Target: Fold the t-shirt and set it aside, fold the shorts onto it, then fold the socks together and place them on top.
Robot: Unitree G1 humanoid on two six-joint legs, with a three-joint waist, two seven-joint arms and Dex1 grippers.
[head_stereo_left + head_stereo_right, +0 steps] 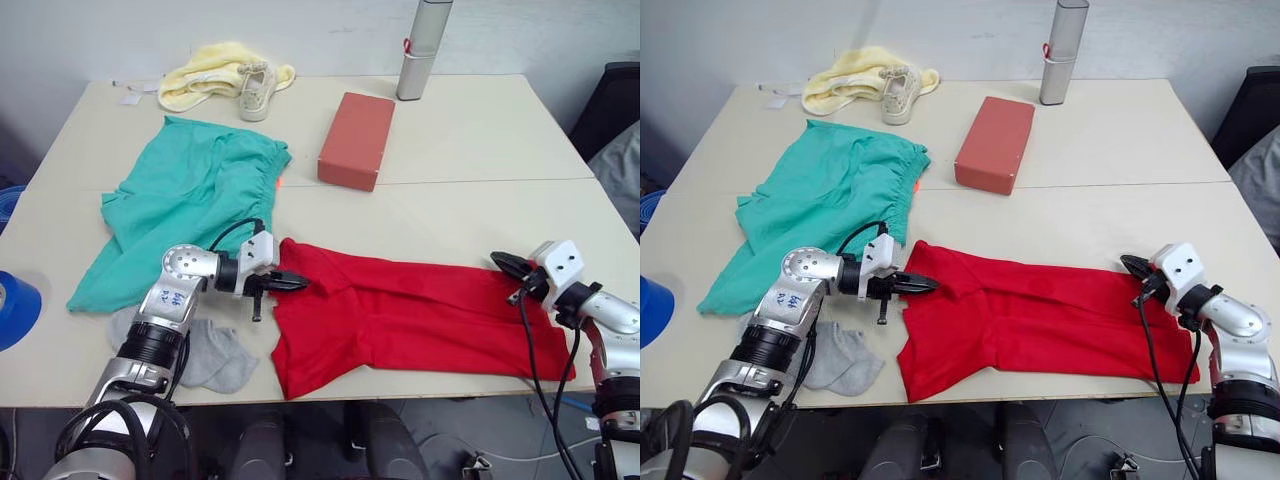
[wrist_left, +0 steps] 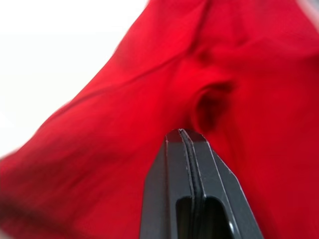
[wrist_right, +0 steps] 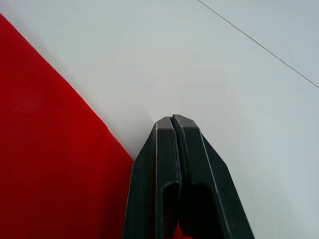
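The red t-shirt [image 1: 410, 315] lies as a long folded band across the front of the table. My left gripper [image 1: 297, 283] is shut at its left end, and the cloth puckers at the fingertips [image 2: 185, 137]. At the band's far right corner my right gripper [image 1: 505, 264] is shut, with a bit of red showing between the fingers [image 3: 172, 149]. The teal shorts [image 1: 190, 195] lie spread out at the left. The grey socks [image 1: 218, 357] lie by the front edge, partly under my left arm.
A brick-red box [image 1: 356, 140] sits behind the t-shirt. A yellow towel [image 1: 210, 72] and a beige sneaker [image 1: 257, 92] lie at the back left, a silver cylinder [image 1: 422, 50] at the back. A blue roll [image 1: 12, 308] is at the table's left edge.
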